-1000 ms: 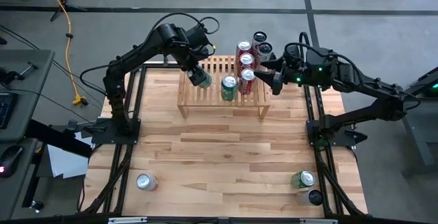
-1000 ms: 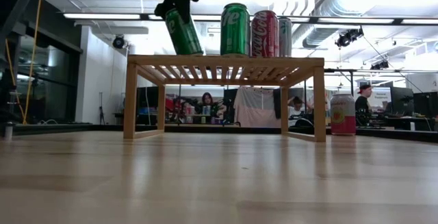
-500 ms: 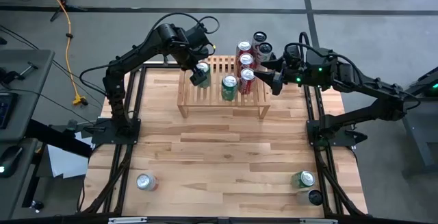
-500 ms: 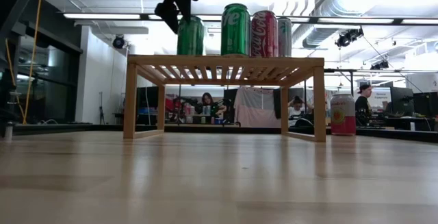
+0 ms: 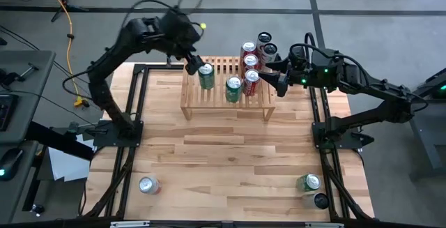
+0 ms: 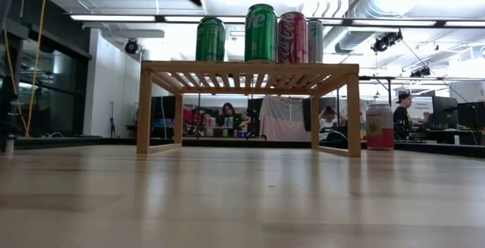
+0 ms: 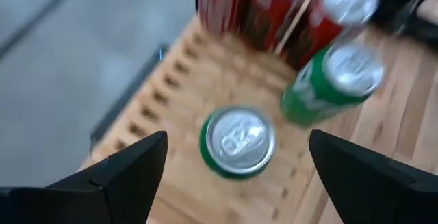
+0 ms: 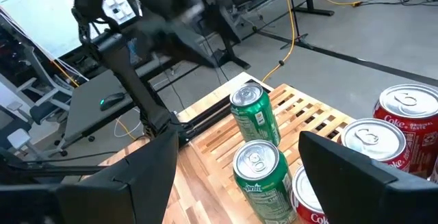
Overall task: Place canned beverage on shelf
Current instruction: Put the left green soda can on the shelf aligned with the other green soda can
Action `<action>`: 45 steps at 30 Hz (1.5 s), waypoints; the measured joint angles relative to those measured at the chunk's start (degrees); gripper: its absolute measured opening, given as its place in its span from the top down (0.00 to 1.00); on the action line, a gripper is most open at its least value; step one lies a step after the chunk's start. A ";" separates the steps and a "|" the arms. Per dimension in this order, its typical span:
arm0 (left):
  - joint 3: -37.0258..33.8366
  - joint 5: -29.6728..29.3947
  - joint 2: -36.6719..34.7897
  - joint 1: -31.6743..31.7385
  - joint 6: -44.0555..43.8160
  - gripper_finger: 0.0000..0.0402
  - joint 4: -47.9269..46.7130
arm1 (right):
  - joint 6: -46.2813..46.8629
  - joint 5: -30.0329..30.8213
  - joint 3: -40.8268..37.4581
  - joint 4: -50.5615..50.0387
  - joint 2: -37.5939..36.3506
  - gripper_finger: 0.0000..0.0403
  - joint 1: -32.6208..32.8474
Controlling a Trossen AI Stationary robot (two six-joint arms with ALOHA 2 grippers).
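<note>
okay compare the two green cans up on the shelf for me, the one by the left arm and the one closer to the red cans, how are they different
The left green can stands alone toward the shelf's left end, with the open left end effector above it; the other green can stands next to the red cans. In the low view, the left green can looks shorter than the other green can, so it likely sits farther back. Both stand upright with silver tops.

Shelf (image 5: 226, 102) with upright cans (image 5: 233, 88)
</note>
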 joint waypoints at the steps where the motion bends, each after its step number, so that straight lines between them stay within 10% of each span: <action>1: -0.60 0.00 -1.25 -0.02 0.27 0.13 1.84 | 0.00 0.00 0.00 -0.23 0.00 0.29 0.00; 21: -76.15 7.26 -43.01 -0.58 -6.27 0.13 69.81 | 0.02 0.00 0.00 -2.69 0.02 0.29 0.00; 45: -80.85 16.04 -25.24 4.69 6.35 0.13 90.57 | 0.59 -0.02 0.00 -2.93 0.02 0.29 0.00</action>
